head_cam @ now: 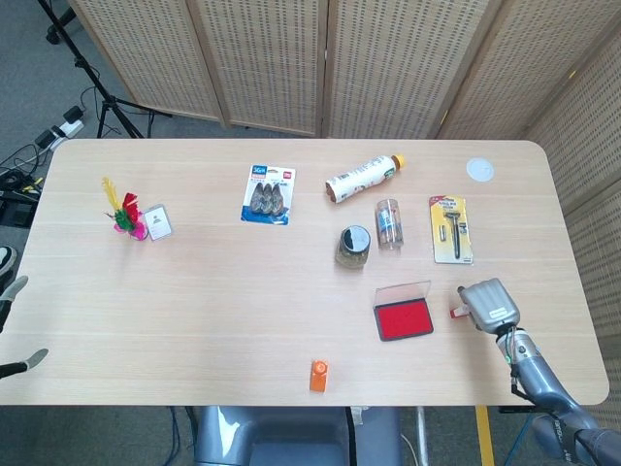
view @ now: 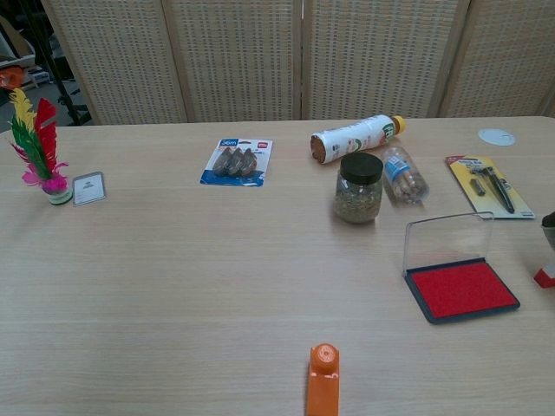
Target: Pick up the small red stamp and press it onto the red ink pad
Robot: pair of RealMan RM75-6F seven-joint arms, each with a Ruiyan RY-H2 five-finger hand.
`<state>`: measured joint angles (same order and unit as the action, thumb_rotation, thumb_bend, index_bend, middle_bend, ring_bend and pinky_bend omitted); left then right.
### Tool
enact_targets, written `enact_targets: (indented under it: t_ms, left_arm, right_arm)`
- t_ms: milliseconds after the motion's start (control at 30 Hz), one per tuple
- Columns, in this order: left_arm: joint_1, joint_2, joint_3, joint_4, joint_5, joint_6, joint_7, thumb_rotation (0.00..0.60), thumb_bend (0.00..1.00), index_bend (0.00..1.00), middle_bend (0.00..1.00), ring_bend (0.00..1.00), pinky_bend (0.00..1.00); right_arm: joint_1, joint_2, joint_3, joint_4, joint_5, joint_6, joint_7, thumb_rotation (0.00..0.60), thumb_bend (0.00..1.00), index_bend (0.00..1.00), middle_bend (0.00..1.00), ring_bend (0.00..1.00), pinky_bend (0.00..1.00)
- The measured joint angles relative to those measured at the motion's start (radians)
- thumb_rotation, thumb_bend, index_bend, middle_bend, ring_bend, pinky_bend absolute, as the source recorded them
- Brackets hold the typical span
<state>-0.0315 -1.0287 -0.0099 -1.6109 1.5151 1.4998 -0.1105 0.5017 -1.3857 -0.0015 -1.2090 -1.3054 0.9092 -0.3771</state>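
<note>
The small red stamp (head_cam: 455, 313) sits near the right end of the desk (head_cam: 194, 291), just right of the red ink pad (head_cam: 404, 319), whose clear lid stands open toward the far side. From the chest camera only a red corner of the stamp (view: 545, 277) shows at the frame's right edge. The right hand (head_cam: 489, 305) reaches in at it from the right, low and nearly level, its grey back turned up, so the fingers are hidden beneath and I cannot tell whether they are spread or closed round the stamp. Only a sliver of red pokes out at the hand's left side. The left hand (head_cam: 12, 330) shows just as pale tips at the far left edge, held above the desk's edge, and its fingers are spread wide open.

The stamp looks like a little hard plastic block (light, I would guess, and stiff enough to take a firm pinch). Being so small and probably smooth, it could easily tip or skid away if nudged from one side, so it wants taking by its two opposite upright sides, thumb against a finger, well above the printing face. That keeps the bottom free to meet the ink. The pad's red cushion should give slightly under it, so a straight, level push down would serve; the thin standing lid behind looks easy to knock.
</note>
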Motion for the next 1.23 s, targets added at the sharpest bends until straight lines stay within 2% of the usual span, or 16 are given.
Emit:
enact_targets:
  t_ms: [400, 533, 633, 667, 700, 733, 767, 833, 867, 1000, 1100, 1233]
  left_arm:
    - [0.000, 0.002, 0.000, -0.003, 0.001, 0.001, 0.000, 0.600, 0.00, 0.00, 0.00, 0.00, 0.00]
    - [0.003, 0.007, -0.001, -0.004, 0.001, 0.008, -0.013, 0.600, 0.00, 0.00, 0.00, 0.00, 0.00]
    - [0.005, 0.011, -0.001, -0.003, 0.006, 0.016, -0.024, 0.600, 0.00, 0.00, 0.00, 0.00, 0.00]
    - [0.006, 0.012, 0.000, -0.003, 0.009, 0.019, -0.027, 0.600, 0.00, 0.00, 0.00, 0.00, 0.00]
    - [0.008, 0.013, 0.001, -0.003, 0.013, 0.023, -0.030, 0.600, 0.00, 0.00, 0.00, 0.00, 0.00]
    - [0.010, 0.015, 0.002, -0.002, 0.019, 0.030, -0.035, 0.600, 0.00, 0.00, 0.00, 0.00, 0.00]
    - [0.012, 0.016, 0.003, -0.001, 0.023, 0.035, -0.038, 0.600, 0.00, 0.00, 0.00, 0.00, 0.00]
    - [0.016, 0.017, 0.005, 0.001, 0.030, 0.043, -0.044, 0.600, 0.00, 0.00, 0.00, 0.00, 0.00]
    - [0.018, 0.017, 0.006, 0.002, 0.033, 0.048, -0.046, 0.600, 0.00, 0.00, 0.00, 0.00, 0.00]
    - [0.024, 0.017, 0.008, 0.006, 0.047, 0.068, -0.050, 0.600, 0.00, 0.00, 0.00, 0.00, 0.00]
    - [0.031, 0.017, 0.009, 0.010, 0.060, 0.088, -0.056, 0.600, 0.00, 0.00, 0.00, 0.00, 0.00]
    - [0.040, 0.018, 0.013, 0.017, 0.076, 0.110, -0.071, 0.600, 0.00, 0.00, 0.00, 0.00, 0.00]
  right_arm:
    - [-0.003, 0.016, -0.006, -0.016, -0.017, 0.006, 0.007, 0.600, 0.42, 0.40, 0.92, 1.00, 1.00]
    - [-0.013, 0.049, -0.009, -0.060, -0.033, 0.040, 0.000, 0.600, 0.42, 0.37, 0.89, 1.00, 1.00]
    - [-0.029, 0.096, -0.013, -0.124, -0.054, 0.089, -0.006, 0.600, 0.41, 0.31, 0.79, 0.95, 1.00]
    - [-0.036, 0.115, -0.014, -0.150, -0.063, 0.106, -0.006, 0.600, 0.35, 0.25, 0.69, 0.87, 0.98]
    - [-0.047, 0.144, -0.017, -0.190, -0.076, 0.133, -0.004, 0.600, 0.29, 0.21, 0.59, 0.77, 0.93]
    - [-0.057, 0.170, -0.020, -0.225, -0.087, 0.157, -0.001, 0.600, 0.17, 0.14, 0.40, 0.56, 0.81]
    - [-0.069, 0.197, -0.024, -0.261, -0.099, 0.184, 0.004, 0.600, 0.07, 0.07, 0.21, 0.33, 0.65]
    - [-0.098, 0.260, -0.032, -0.343, -0.134, 0.254, 0.026, 0.600, 0.00, 0.01, 0.03, 0.06, 0.44]
    - [-0.112, 0.285, -0.035, -0.370, -0.150, 0.286, 0.041, 0.600, 0.00, 0.00, 0.00, 0.01, 0.35]
    - [-0.168, 0.322, -0.042, -0.406, -0.238, 0.444, 0.174, 0.600, 0.00, 0.00, 0.00, 0.00, 0.07]
    - [-0.215, 0.299, -0.040, -0.375, -0.305, 0.575, 0.300, 0.600, 0.00, 0.00, 0.00, 0.00, 0.00]
    - [-0.280, 0.235, -0.032, -0.299, -0.361, 0.704, 0.373, 0.600, 0.00, 0.00, 0.00, 0.00, 0.00]
